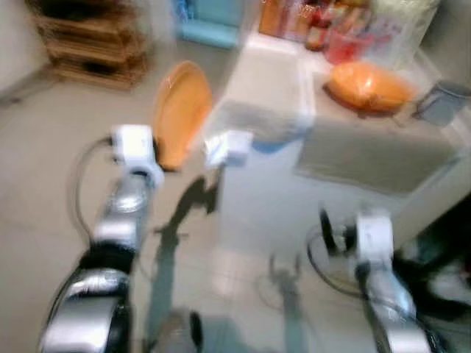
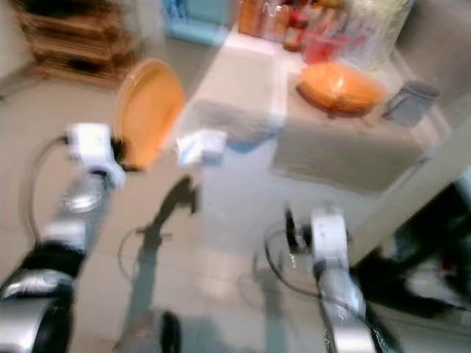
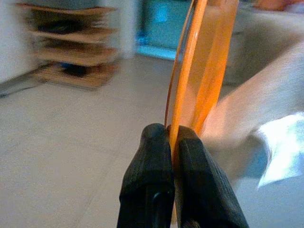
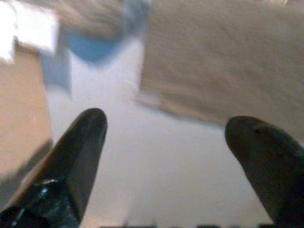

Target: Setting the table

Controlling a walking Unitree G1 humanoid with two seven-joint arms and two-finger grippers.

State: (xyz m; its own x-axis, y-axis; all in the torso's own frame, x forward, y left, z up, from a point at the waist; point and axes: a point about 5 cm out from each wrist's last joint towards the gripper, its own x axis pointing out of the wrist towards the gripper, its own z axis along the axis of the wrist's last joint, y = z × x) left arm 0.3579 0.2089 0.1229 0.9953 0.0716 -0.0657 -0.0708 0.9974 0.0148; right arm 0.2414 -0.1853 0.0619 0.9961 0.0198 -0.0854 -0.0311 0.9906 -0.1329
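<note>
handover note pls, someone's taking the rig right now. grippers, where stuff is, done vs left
Left gripper: shut on the rim of the orange plate, held on edge above the floor, just short of the table.
Right gripper: open, empty, in front of the table.
On the table: two placemats, an orange bowl, a grey mug, bottles at the far end.
Done: plate picked up, carried to the table.
Left: lay it on a placemat. Head views are blurred.

No readable text in any view.

The frames are blurred: the red and orange bottles and jars (image 1: 309,22) at the far edge of the white table (image 1: 265,198) carry labels too smeared to read, and the round orange plate (image 3: 199,71) and the grey placemats (image 1: 375,151) show no print.
</note>
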